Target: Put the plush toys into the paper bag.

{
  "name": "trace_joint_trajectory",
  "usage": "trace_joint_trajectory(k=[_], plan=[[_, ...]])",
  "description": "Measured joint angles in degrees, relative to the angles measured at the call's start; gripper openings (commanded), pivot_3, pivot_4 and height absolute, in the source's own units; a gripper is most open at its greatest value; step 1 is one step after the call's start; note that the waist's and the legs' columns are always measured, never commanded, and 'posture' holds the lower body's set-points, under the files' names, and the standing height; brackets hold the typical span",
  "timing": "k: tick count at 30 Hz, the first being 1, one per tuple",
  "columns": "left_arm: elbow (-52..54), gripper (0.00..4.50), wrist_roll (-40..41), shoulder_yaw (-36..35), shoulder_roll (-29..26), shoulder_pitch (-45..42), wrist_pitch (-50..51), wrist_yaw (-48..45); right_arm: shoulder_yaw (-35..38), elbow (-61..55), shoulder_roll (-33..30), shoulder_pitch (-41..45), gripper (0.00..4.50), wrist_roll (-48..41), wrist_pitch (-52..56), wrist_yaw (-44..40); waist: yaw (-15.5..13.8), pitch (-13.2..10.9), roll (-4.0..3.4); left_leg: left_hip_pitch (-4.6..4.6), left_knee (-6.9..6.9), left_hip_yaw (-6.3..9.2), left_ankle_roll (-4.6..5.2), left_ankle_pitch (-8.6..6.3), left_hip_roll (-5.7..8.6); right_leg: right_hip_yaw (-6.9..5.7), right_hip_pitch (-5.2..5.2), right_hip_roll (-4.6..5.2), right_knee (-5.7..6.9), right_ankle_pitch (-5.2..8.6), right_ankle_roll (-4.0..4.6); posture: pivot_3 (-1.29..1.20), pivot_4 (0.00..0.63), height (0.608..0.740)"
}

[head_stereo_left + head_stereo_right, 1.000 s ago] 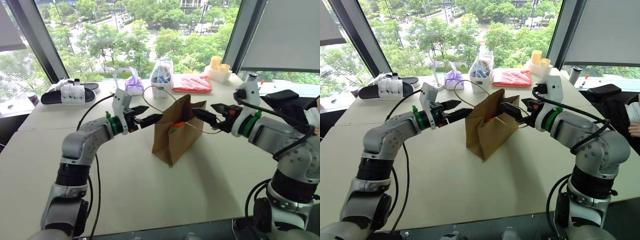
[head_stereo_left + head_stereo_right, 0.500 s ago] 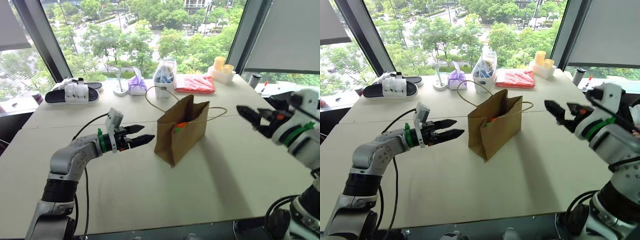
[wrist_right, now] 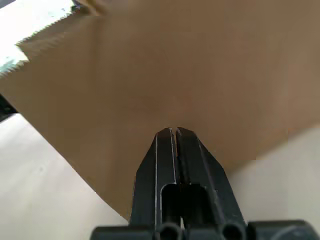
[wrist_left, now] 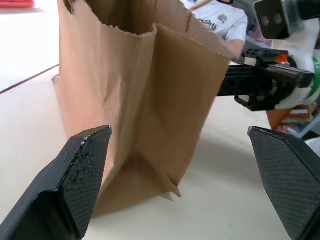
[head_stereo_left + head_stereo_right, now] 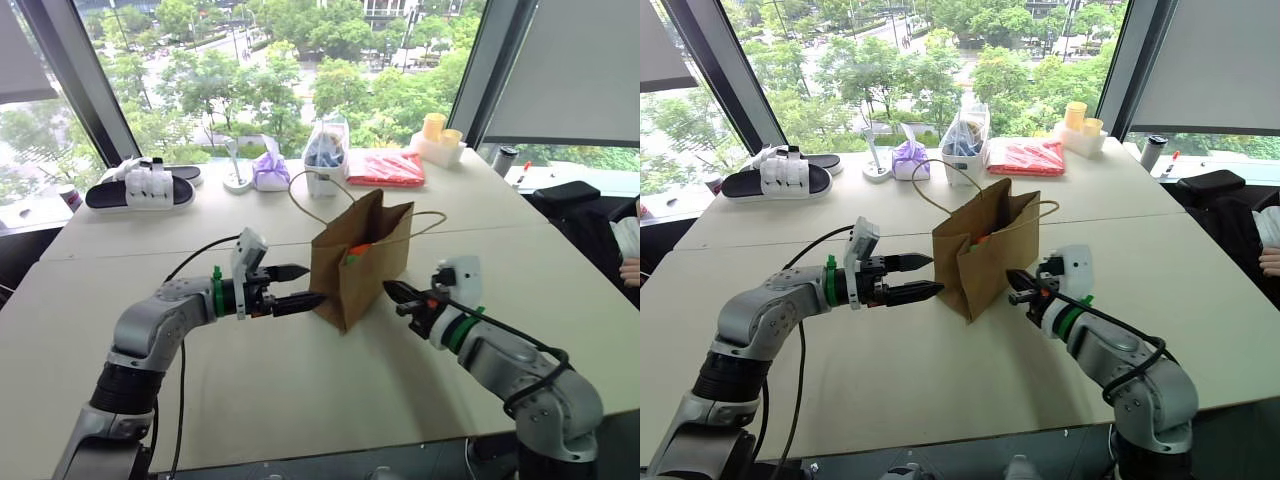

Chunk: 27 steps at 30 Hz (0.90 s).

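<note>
— 2 plush toys [image 5: 357,251], where? 
— Orange and green show inside the paper bag [image 5: 362,262], upright mid-table. 
— Grippers? 
— Left gripper [image 5: 303,288] spread wide beside its left side; right gripper [image 5: 392,291] pressed together, empty, by the right wall, likely steadying it.

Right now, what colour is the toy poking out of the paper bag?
Bright orange, in the paper bag; clearest in the left eye view.

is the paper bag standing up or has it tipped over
Upright. The paper bag stands on its base on the table, mouth open upward, with orange and green showing inside the top.
</note>
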<state>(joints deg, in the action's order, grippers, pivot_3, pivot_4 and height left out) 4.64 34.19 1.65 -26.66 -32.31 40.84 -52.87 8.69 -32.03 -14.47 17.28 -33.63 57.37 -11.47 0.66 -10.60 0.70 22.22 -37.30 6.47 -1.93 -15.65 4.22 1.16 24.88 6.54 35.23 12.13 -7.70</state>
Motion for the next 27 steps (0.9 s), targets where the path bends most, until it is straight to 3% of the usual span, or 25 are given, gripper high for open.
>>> trace_joint_trajectory(k=[12, 16, 23, 27], plan=[[-3.48, 4.50, -9.70, 4.53, 10.62, -1.18, -6.54, 11.99, -7.66, 7.36, 0.87, 2.31, 0.08, 5.93, -6.69, -0.40, 0.06, 0.00, 0.00, 0.00, 0.04, -0.01, -0.03, 0.02, 0.01, -0.03, 0.03, -0.01, 0.01, 0.00, 0.00, 0.00, 0.150, 0.740], [-6.26, 3.30, -11.54, 4.33, 13.10, -1.68, -8.67, 15.11, -7.54, 6.91, 0.79, 2.01, 0.00, 5.83, -6.55, -0.28, 0.06, 0.00, 0.00, 0.00, 0.04, -0.01, -0.03, 0.02, 0.01, -0.03, 0.03, -0.02, 0.01, 0.00, 0.00, 0.00, 0.150, 0.740], [-9.15, 0.03, -12.48, 4.18, 15.00, -2.20, -10.14, 17.17, -5.54, 3.04, -0.08, -0.43, 0.00, 5.14, -4.73, 0.35, 0.03, 0.00, 0.01, 0.00, 0.02, -0.02, -0.03, 0.02, 0.02, -0.03, 0.02, -0.02, 0.01, 0.00, 0.00, 0.00, 0.150, 0.740], [-11.08, 0.03, -12.14, 3.72, 15.51, -3.64, -9.82, 16.79, -3.73, 0.23, -0.39, -2.37, 0.00, 4.18, -2.91, 0.97, -0.07, 0.00, 0.01, 0.01, -0.01, -0.02, -0.03, 0.02, 0.03, -0.04, 0.02, -0.02, 0.01, 0.00, 0.00, 0.00, 0.150, 0.740]])
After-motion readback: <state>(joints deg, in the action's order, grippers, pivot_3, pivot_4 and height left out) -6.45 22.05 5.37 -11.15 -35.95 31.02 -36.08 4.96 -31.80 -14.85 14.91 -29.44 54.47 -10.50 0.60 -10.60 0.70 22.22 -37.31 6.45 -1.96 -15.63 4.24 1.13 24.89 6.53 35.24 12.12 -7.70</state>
